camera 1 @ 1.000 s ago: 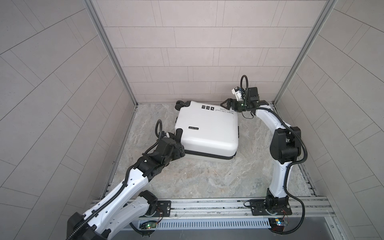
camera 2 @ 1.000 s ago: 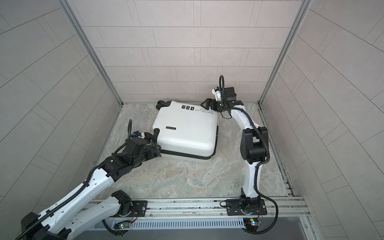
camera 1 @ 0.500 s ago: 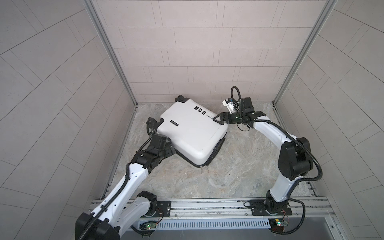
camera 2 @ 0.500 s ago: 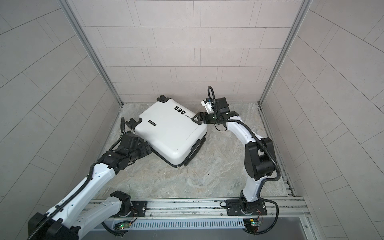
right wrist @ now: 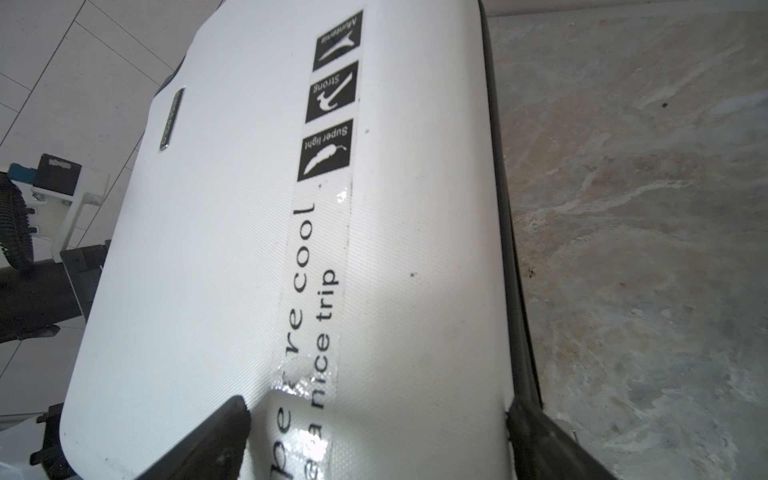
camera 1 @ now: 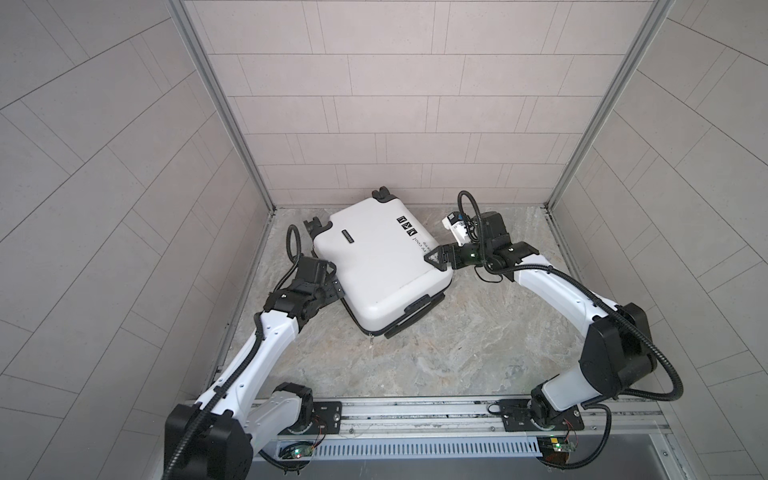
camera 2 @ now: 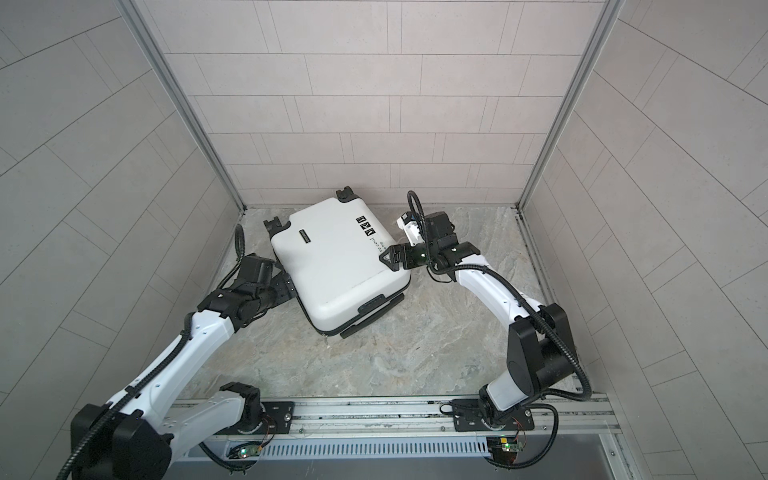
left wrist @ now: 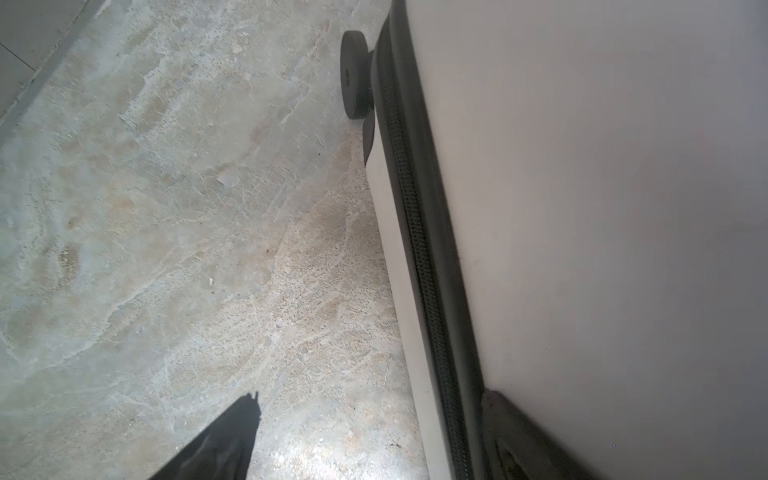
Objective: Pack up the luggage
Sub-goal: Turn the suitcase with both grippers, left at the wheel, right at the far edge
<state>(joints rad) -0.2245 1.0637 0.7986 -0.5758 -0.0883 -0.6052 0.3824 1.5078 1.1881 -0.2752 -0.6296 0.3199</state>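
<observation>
only the shut luggage point(camera 1: 380, 266) sits between left gripper point(camera 1: 333, 286) and right gripper point(camera 1: 434, 259), both open.

Marbled tabletop point(camera 1: 415, 357), white luggage point(camera 1: 374, 270) lying toward its back

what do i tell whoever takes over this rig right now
Left end effector: open, at the left side of the luggage, jaws straddling the zipper band; no clamped grip visible.
Right end effector: open, straddling the luggage's right corner.
Luggage: closed, flat and skewed on the floor, wheels toward the back-left corner.
Done: unconfirmed; the shell is shut and its contents are hidden.
Left: no loose items in view to pack; check the zipper all round.
</observation>
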